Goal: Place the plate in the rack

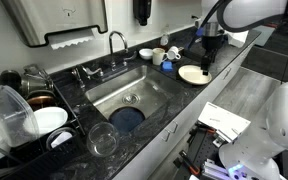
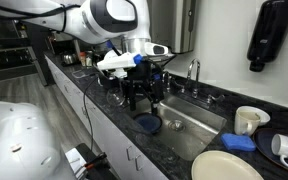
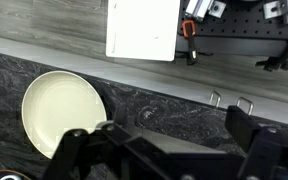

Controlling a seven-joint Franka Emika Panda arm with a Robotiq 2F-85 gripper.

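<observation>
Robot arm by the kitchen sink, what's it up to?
The arm's gripper hovers open and holds nothing. It is above the dark counter to one side of the sink. A cream plate lies flat on that counter just below it, not yet picked up. The black wire rack meant for the plate stands on the other side of the sink and already holds some dishes.
</observation>
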